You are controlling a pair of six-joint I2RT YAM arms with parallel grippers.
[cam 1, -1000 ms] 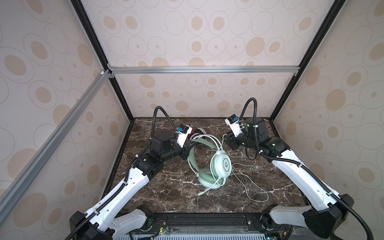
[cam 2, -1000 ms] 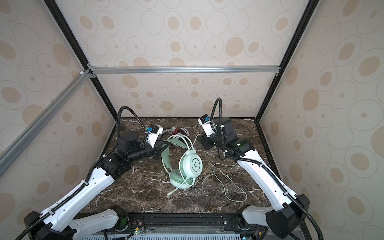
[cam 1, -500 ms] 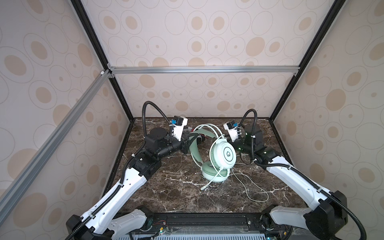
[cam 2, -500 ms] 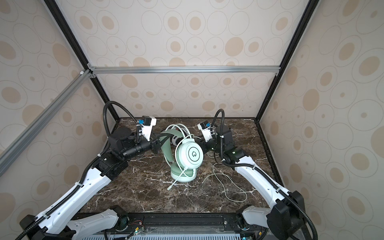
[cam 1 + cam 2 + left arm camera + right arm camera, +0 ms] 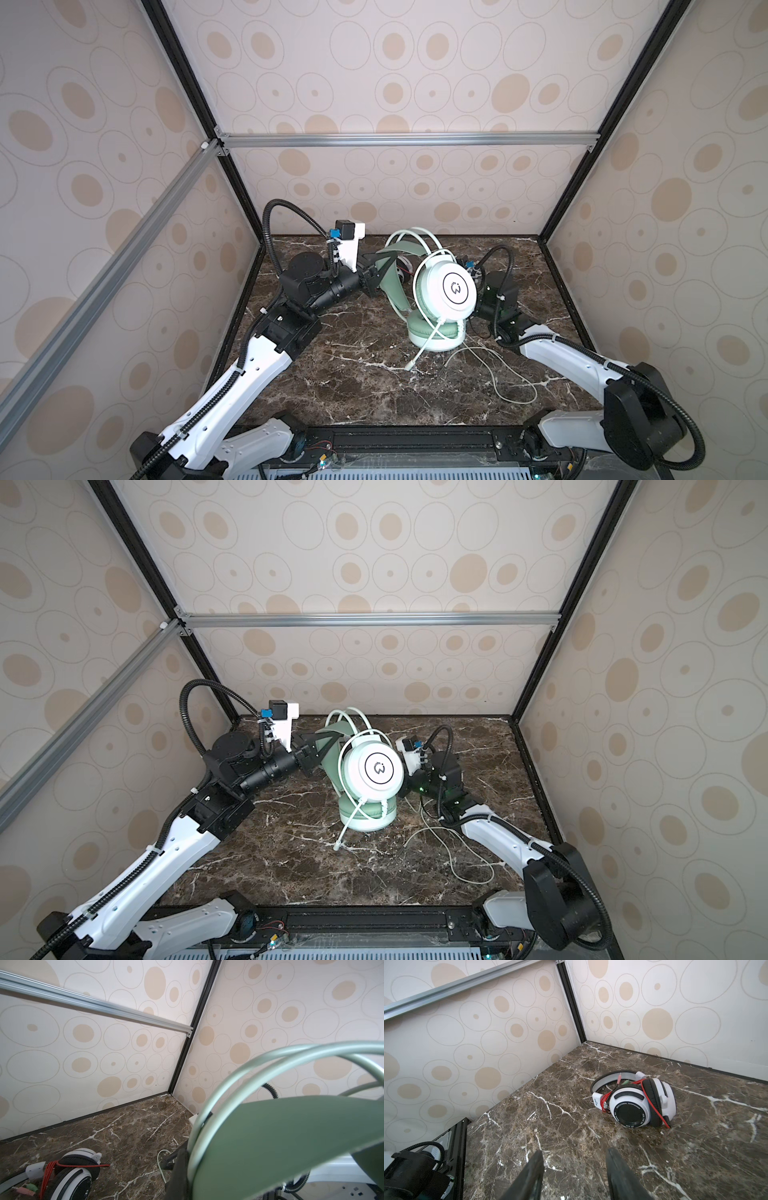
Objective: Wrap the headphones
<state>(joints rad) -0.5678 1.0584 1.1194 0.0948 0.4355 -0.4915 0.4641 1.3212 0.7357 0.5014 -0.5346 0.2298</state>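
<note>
You had bright, even, diffuse light in every view. Beneath the mint-green headset [image 5: 446, 291] only a soft, faint shadow fell on the marble tabletop [image 5: 353, 374]. In the left wrist view its headband [image 5: 291, 1136] sat close and out of focus, and the corner post [image 5: 187, 1047] behind it bowed slightly. The fingers [image 5: 533, 1176] of the right gripper [image 5: 575, 1150] looked blurred.

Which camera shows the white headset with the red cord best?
The right wrist view: the white headset lies whole and unblocked, red cord wrapped around it. The left wrist view crops it at the frame edge. In a top view only a sliver peeks from behind the mint-green headset.
</note>
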